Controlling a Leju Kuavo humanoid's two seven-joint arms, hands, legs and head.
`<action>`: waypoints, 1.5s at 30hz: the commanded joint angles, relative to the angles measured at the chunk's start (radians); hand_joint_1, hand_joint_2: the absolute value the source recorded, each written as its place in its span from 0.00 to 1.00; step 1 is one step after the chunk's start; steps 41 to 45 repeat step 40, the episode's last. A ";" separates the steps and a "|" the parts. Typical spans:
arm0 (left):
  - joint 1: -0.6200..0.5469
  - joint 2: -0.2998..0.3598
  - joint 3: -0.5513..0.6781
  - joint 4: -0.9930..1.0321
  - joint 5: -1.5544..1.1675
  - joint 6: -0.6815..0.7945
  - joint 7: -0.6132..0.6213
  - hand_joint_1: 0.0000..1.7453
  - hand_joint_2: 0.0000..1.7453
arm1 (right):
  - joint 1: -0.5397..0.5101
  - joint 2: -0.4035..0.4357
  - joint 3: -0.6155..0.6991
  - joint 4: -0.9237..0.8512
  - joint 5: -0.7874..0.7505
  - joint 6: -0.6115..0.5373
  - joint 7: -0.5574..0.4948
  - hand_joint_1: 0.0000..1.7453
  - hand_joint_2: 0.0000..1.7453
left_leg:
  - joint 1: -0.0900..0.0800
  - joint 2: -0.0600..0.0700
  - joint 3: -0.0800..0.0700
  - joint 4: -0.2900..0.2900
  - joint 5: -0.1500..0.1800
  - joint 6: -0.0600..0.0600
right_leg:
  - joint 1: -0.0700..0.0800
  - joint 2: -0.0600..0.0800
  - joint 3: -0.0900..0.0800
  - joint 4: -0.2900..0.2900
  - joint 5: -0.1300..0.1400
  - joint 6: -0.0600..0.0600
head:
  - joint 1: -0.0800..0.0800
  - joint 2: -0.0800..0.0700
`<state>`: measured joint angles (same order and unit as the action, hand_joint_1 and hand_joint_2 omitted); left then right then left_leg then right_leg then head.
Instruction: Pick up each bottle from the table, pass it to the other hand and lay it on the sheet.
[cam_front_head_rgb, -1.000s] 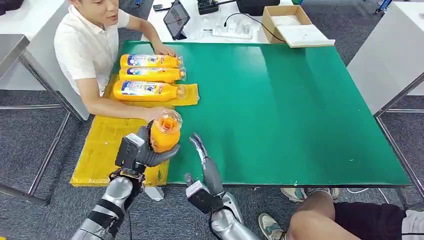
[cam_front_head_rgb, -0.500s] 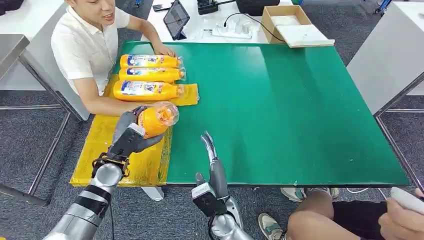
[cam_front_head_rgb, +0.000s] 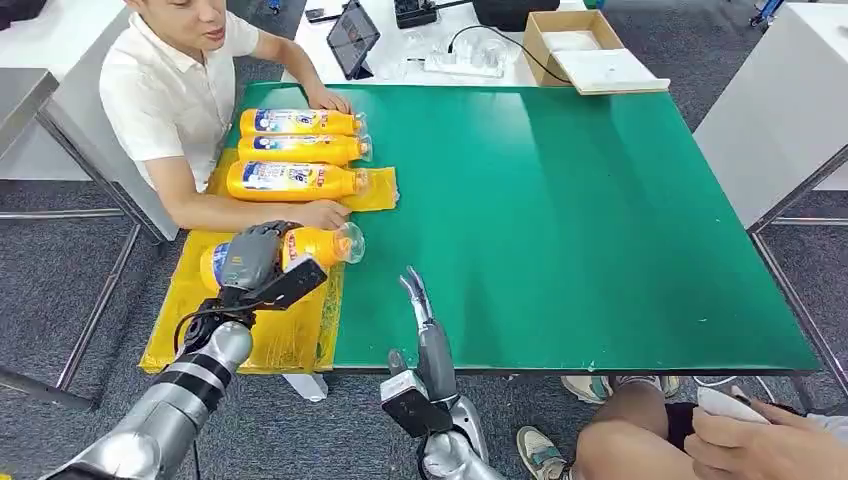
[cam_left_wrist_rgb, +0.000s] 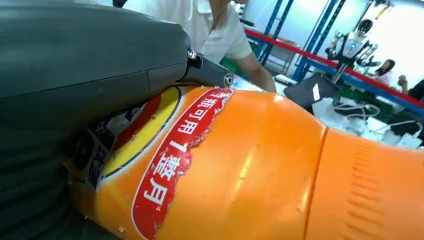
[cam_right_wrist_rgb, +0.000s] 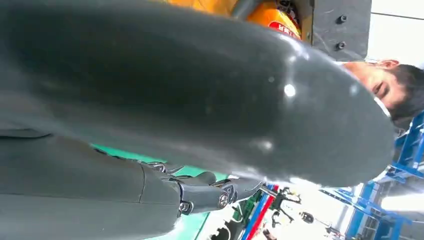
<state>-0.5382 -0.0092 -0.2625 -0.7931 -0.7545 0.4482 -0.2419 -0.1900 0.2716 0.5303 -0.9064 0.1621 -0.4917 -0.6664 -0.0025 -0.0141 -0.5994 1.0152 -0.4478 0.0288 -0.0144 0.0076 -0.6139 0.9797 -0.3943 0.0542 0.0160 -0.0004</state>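
My left hand grips an orange bottle lying on its side just above the yellow sheet, its clear cap pointing toward the table's middle. Up close, the bottle's red and yellow label sits under my left hand. Three more orange bottles lie side by side on the far part of the sheet. My right hand hangs over the table's near edge with fingers straight and apart, holding nothing. My right hand's thumb looms large in the right wrist view.
A person in a white shirt sits at the left of the green table, one hand resting beside my held bottle. Another person's knee is at the near right. A tablet and a cardboard box lie beyond the table.
My left hand has carried the bottle leftward over the sheet and turned it from upright to lying on its side. My right hand has barely moved near the table's near edge.
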 joint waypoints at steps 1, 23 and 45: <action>-0.138 -0.017 -0.013 0.289 -0.070 0.012 0.058 1.00 1.00 | 0.025 0.001 -0.002 0.074 0.026 0.005 -0.032 0.00 0.00 | 0.001 -0.002 0.006 -0.001 -0.001 -0.002 | 0.002 -0.003 0.007 -0.001 -0.002 -0.002 | 0.000 0.000; -0.125 -0.038 -0.038 0.426 -0.240 -0.165 0.149 0.81 1.00 | 0.066 0.014 -0.027 0.097 0.047 0.030 -0.032 0.00 0.00 | 0.001 0.001 0.009 -0.003 -0.002 -0.002 | 0.001 0.000 0.009 -0.002 -0.002 -0.003 | 0.000 0.000; -0.017 -0.075 0.086 0.198 0.117 -0.405 -0.166 0.00 1.00 | 0.068 -0.019 -0.001 0.107 0.035 0.015 -0.032 0.00 0.00 | 0.000 -0.001 0.013 -0.003 -0.001 -0.002 | 0.000 -0.001 0.014 -0.002 -0.001 -0.002 | 0.000 0.000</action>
